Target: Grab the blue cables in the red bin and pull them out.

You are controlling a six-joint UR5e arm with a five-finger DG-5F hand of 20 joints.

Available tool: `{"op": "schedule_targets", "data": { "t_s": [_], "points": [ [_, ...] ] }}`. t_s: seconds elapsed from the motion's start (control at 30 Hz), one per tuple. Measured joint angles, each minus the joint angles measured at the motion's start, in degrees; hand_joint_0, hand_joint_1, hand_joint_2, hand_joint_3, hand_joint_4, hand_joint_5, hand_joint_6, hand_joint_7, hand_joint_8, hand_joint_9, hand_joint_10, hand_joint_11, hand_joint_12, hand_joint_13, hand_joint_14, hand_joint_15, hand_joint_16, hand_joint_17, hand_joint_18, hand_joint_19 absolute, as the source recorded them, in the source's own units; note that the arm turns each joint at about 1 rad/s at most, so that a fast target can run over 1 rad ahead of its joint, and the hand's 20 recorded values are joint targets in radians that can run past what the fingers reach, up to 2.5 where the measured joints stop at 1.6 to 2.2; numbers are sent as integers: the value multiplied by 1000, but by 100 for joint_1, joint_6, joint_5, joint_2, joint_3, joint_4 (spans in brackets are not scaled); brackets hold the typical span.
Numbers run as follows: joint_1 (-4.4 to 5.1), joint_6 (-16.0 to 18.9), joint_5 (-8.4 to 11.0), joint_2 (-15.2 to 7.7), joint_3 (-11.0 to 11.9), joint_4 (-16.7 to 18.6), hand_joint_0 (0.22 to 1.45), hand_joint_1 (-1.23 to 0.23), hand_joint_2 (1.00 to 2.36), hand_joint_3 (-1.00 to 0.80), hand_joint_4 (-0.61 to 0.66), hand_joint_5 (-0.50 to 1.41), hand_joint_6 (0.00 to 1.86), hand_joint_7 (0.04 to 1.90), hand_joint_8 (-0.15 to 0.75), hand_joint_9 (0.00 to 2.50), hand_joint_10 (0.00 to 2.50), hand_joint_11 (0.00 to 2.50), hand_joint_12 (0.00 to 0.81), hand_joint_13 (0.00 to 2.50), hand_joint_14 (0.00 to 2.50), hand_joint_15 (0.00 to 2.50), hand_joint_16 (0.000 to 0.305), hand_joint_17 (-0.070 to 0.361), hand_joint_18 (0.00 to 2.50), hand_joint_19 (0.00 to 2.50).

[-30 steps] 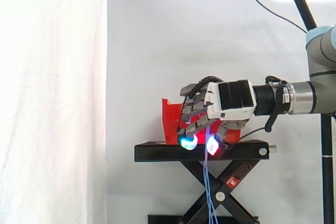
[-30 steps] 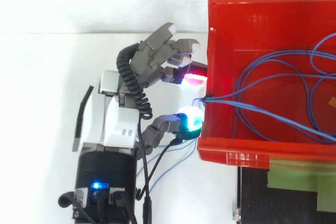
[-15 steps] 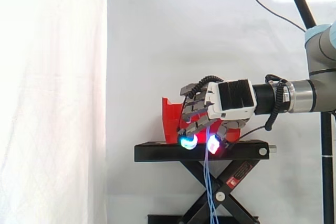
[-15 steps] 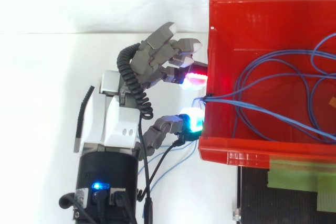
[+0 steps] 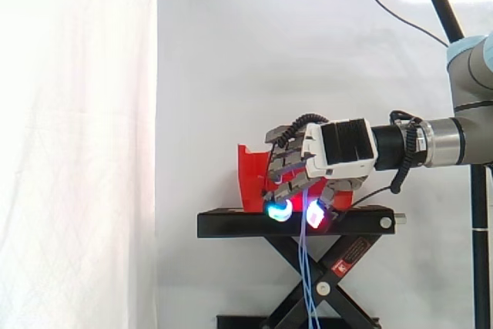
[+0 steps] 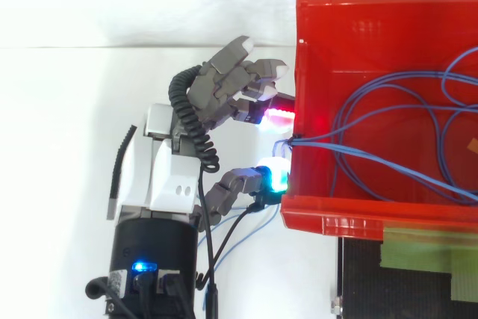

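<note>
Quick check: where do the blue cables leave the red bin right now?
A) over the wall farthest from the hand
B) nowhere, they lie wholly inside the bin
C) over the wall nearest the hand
C: in the top view the blue cables cross the red bin's wall right beside the hand, and in the side view they hang down past the black stand.

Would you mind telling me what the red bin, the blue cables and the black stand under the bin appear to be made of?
The red bin looks like moulded plastic: uniform colour, glossy walls, a shaped rim. The blue cables seem to be plastic-sheathed wire: thin, smooth, lying in loose loops. The stand is probably metal painted matt black, judging by its flat plate and bolted scissor legs.
</note>
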Motion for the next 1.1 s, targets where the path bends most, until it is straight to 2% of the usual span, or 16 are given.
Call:
{"op": "schedule_targets", "data": {
  "t_s": [0.37,0.67,0.83,0.87,0.9,0.97,1.0,1.1],
  "points": [
    [0,-36,-3,1,2,-14,767,-1001,1000,-1000,-27,920,191,843,207,764,25,1005,332,592,20,536,42,94,410,446],
    [-1,-45,-5,1,2,-26,774,-1005,1000,-1000,-25,876,535,749,208,778,25,1003,328,602,20,526,41,93,430,446],
    [-3,-45,-5,1,1,-41,776,-1005,1000,-1000,-20,874,581,729,205,787,25,1008,327,607,21,522,41,92,439,445],
    [-4,-46,-5,2,1,-46,775,-1005,1000,-1000,-20,876,562,726,206,788,25,1001,326,607,21,527,41,92,439,441],
    [-6,-46,-5,2,1,-52,775,-1004,1000,-1000,-20,888,457,762,208,784,25,1017,326,607,21,529,41,92,439,445],
    [-6,-46,-5,2,1,-57,770,-1002,1000,-1000,4,935,83,875,206,781,25,1003,328,607,20,535,41,93,438,452],
    [-6,-46,-5,2,0,-59,766,-999,1000,-1000,7,941,0,888,207,777,26,1012,327,606,21,537,42,94,438,451],
    [-7,-46,-5,1,2,-66,762,-995,1000,-1000,14,913,5,809,207,767,25,995,329,602,21,533,42,94,433,456]
  ]
}}
